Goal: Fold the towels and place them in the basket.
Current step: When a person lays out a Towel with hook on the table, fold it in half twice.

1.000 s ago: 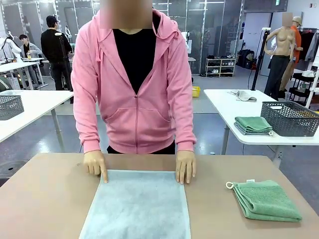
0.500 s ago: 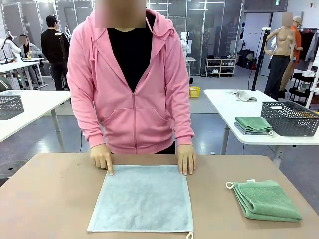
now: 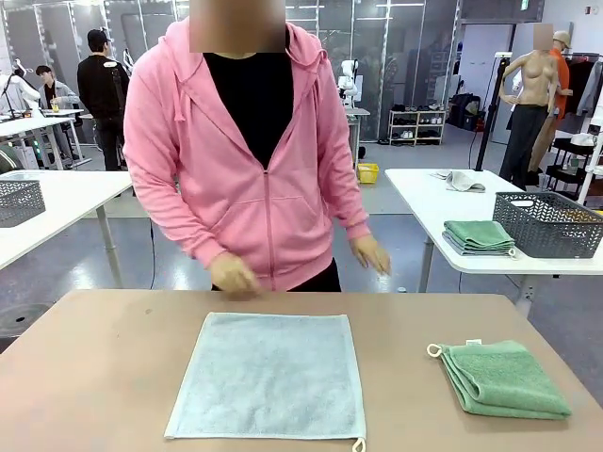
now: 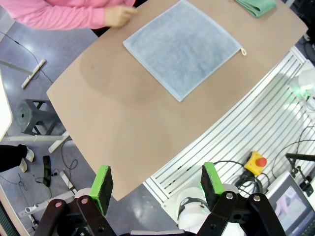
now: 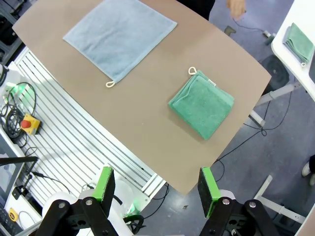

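Observation:
A pale blue-grey towel lies spread flat in the middle of the brown table, its loop at the near right corner. To its right sits a mint green towel, folded, with a white loop. Both towels show again from above: the blue-grey towel and the green towel. My left gripper hangs open high above the table's near edge. My right gripper is open too, high over the table's right edge. The person's hands are lifted off the cloth. The basket is out of view on this table.
A person in a pink hoodie stands at the far side. Neighbouring white tables carry a dark mesh basket with a folded green towel and another mesh basket. Below the table lie a slatted rail base and a red emergency button.
The person slid the blue-grey towel toward the far side, laid it flat, then lifted both hands off it and drew them back. My grippers have not changed.

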`<state>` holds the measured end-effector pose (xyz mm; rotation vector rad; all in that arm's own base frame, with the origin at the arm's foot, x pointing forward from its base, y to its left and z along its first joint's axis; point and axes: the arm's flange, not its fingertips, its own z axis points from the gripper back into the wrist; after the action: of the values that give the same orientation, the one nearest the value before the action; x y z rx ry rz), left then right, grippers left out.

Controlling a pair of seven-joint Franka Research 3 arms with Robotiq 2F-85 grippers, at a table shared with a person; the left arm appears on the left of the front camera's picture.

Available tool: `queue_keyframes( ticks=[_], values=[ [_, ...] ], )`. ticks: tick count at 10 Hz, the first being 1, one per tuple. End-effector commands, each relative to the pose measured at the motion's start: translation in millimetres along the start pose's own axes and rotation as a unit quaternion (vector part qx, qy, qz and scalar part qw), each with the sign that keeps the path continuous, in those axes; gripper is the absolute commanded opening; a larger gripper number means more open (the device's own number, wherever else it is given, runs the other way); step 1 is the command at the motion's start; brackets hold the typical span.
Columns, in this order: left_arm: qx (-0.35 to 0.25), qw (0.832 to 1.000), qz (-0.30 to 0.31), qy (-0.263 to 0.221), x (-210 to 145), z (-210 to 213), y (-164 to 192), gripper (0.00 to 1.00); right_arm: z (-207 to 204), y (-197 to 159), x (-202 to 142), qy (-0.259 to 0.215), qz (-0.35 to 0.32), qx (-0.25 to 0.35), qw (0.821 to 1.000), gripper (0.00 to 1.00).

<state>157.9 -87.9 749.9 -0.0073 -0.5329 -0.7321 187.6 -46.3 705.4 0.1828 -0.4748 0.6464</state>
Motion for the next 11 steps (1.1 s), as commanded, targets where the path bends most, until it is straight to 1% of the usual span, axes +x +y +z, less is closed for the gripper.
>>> queue_keyframes(
  ticks=[1, 4, 5, 6, 7, 8, 9, 10, 11],
  values=[
    [0.002, 1.0, -0.01, 0.002, -1.0, -0.7, 0.5, 0.91, 0.3, -0.8, -0.7, 0.002, -0.001, -0.006, 1.0, 0.85],
    [0.002, 1.0, -0.01, 0.002, -1.0, -0.7, 0.5, 0.91, 0.0, 0.0, 0.0, 0.0, 0.0, 0.0, 1.0, 0.85],
    [0.0, 1.0, 0.0, 0.0, 0.0, 0.0, 0.0, 0.91, -7.3, 14.5, 5.2, 0.009, 0.06, -0.007, 0.998, 0.85],
    [0.004, 0.993, -0.12, 0.005, 8.6, -7.8, -20.8, 0.91, -18.7, 37.5, 13.7, 0.006, 0.173, 0.006, 0.985, 0.85],
    [0.012, 0.98, -0.2, -0.009, 11.3, -22.4, -26.2, 0.91, -39.2, 65.3, 25.2, 0.023, 0.262, 0.008, 0.965, 0.85],
    [-0.003, 0.972, -0.235, -0.006, 11.0, -38.5, -27.1, 0.91, -59.9, 84.4, 33.1, 0.034, 0.319, 0.023, 0.947, 0.85],
    [-0.028, 0.959, -0.281, -0.001, 11.5, -57.0, -30.3, 0.91, -82.9, 98.7, 40.4, 0.051, 0.364, 0.03, 0.93, 0.85],
    [-0.038, 0.947, -0.32, 0.013, 15.7, -82.3, -34.6, 0.91, -110.5, 110.6, 48.4, 0.068, 0.4, 0.048, 0.913, 0.85],
    [-0.042, 0.935, -0.349, 0.036, 26.4, -118.5, -40.2, 0.91, -144.2, 124.3, 56.7, 0.099, 0.426, 0.03, 0.899, 0.85]
  ],
)
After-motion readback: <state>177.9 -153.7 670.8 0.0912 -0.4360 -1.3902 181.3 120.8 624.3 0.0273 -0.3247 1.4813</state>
